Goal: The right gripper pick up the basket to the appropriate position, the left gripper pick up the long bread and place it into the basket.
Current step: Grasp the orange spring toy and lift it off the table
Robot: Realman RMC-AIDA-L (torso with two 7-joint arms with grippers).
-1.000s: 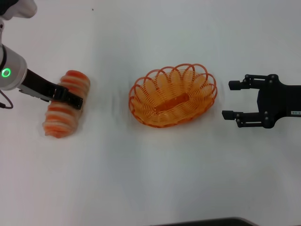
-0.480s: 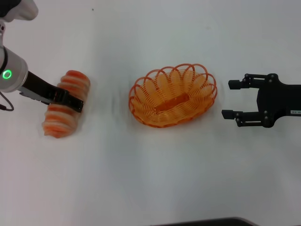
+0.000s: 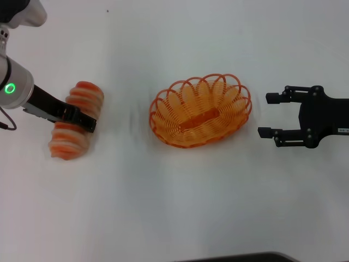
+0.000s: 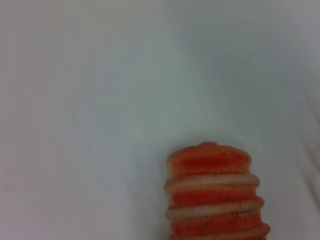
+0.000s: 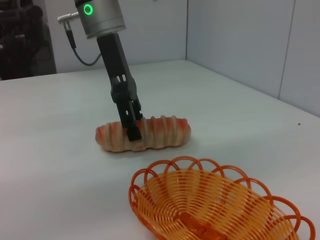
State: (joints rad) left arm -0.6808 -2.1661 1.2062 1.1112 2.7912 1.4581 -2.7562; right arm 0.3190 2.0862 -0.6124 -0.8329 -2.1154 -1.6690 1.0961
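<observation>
- The left gripper [image 3: 76,115] is down at the middle of the long bread [image 3: 75,121], which lies on the table at the far left, well apart from the basket [image 3: 200,111]; its fingers straddle the loaf crosswise, and they are still wide open, only starting to close on it.
- The loaf rests on the surface, so the step in hand looks like securing the grasp before the lift.
- To do it well: keep the hold central so neither end droops, lift straight up, then carry rightward and turn the loaf to lie along the basket's long axis.
- The basket sits empty in the middle of the table.
- The right gripper [image 3: 271,115] hovers just right of it, jaws wide apart, holding nothing.
- The table [image 3: 174,207] is plain white and smooth; pale partition walls stand beyond it.
</observation>
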